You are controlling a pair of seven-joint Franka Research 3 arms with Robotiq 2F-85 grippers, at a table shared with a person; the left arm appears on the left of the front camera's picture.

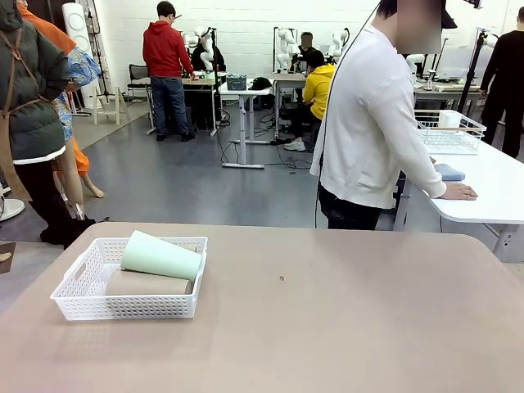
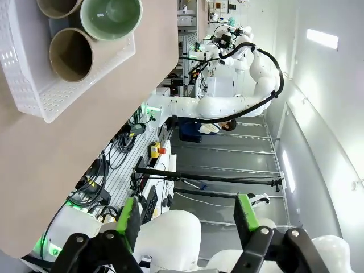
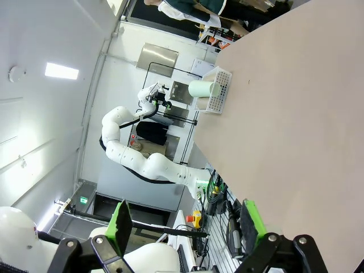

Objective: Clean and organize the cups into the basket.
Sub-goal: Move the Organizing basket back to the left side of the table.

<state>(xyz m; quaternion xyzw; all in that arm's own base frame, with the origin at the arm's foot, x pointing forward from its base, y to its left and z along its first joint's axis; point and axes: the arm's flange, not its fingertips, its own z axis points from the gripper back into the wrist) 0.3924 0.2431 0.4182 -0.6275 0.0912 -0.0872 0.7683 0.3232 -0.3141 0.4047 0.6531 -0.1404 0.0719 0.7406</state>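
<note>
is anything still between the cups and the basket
Nothing visible: the mint green cup already lies on top of the tan-brown cup inside the basket.

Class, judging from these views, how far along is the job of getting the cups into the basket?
Done, it seems: the green cup lies on the brown cup inside the basket. In hand: nothing; the left gripper and right gripper are open and empty. Nothing visibly remains.
</note>
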